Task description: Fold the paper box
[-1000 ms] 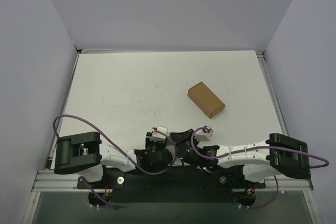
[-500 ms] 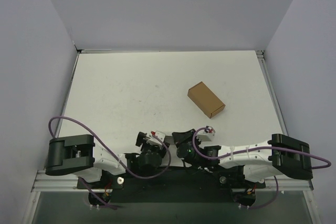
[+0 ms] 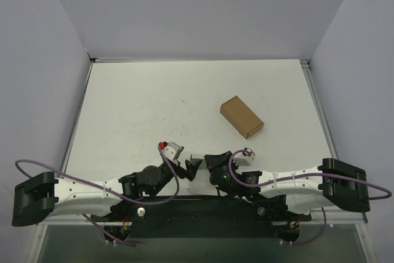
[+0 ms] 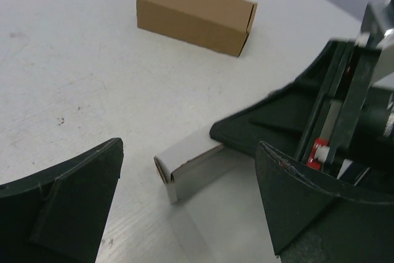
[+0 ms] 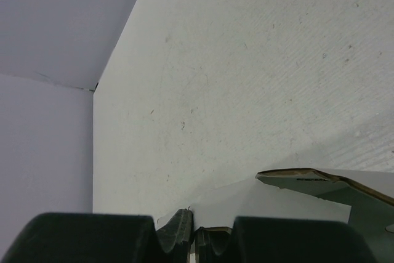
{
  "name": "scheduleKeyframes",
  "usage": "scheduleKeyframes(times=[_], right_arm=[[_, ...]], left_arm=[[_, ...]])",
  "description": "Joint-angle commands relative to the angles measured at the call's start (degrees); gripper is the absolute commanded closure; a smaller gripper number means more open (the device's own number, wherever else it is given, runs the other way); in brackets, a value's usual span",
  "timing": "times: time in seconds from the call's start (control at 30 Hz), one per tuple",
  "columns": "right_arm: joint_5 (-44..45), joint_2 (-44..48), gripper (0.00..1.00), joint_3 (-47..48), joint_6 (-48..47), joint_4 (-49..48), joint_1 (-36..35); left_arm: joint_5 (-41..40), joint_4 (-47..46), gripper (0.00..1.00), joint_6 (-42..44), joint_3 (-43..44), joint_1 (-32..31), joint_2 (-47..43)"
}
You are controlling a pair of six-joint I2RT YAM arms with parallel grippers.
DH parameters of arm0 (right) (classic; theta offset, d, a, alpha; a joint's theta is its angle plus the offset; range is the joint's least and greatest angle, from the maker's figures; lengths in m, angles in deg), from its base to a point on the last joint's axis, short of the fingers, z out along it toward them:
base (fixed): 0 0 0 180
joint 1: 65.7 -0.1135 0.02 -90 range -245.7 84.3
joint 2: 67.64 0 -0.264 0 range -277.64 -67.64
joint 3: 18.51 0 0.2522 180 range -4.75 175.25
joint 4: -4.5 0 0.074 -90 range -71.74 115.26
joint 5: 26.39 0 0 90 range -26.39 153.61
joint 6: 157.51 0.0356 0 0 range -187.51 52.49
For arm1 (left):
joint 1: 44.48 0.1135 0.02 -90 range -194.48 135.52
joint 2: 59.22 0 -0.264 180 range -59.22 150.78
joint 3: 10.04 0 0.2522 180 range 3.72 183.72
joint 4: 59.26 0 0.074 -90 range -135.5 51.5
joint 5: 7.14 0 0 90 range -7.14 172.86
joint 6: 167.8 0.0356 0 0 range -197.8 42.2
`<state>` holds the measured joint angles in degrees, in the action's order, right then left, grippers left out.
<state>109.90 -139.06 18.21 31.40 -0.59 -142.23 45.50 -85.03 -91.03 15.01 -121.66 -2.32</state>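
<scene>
Top external — left arm [image 3: 80,189] swung outward, left jaws apart, right jaws clamping paper box [image 4: 188,152]

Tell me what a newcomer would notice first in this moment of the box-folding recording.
The brown cardboard box lies alone, right of centre on the white table. At the near edge, the right claw pinches the small, partly folded paper box, and the left claw stands open beside it.

Thin white-grey paper box [image 4: 188,163], partly folded, open-ended sleeve, at near edge of table [image 3: 154,109]
</scene>
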Motion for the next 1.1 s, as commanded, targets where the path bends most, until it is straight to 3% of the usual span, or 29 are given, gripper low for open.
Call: scheduleKeyframes(times=[0.0, 0.23, 0.3, 0.63, 0.97, 1.07], right_arm=[[1.9, -0.7, 1.0, -1.8, -3.8, 8.3, 0.2], [1.4, -1.1, 1.0, -1.8, -4.3, 7.9, 0.2], [1.3, -1.2, 1.0, -1.7, -4.3, 7.9, 0.2], [0.6, -2.0, 1.0, -1.9, -3.9, 7.6, 0.2], [-0.2, -2.6, 1.0, -1.8, -4.2, 7.5, 0.2], [-0.3, -2.7, 1.0, -2.0, -4.1, 7.6, 0.2]], left_arm=[[12.2, 13.1, 0.03, -12.6, 4.2, 7.4, -7.5], [22.0, 22.1, 0.03, -25.4, 5.7, 18.1, -8.8], [24.5, 20.6, 0.03, -27.7, 5.4, 20.4, -7.5], [25.9, 15.8, 0.04, -28.9, 4.3, 23.0, -1.1], [27.4, 9.2, 0.12, -30.1, 3.3, 25.0, 3.9], [28.1, 7.9, 0.18, -30.6, 2.8, 25.1, 5.4]])
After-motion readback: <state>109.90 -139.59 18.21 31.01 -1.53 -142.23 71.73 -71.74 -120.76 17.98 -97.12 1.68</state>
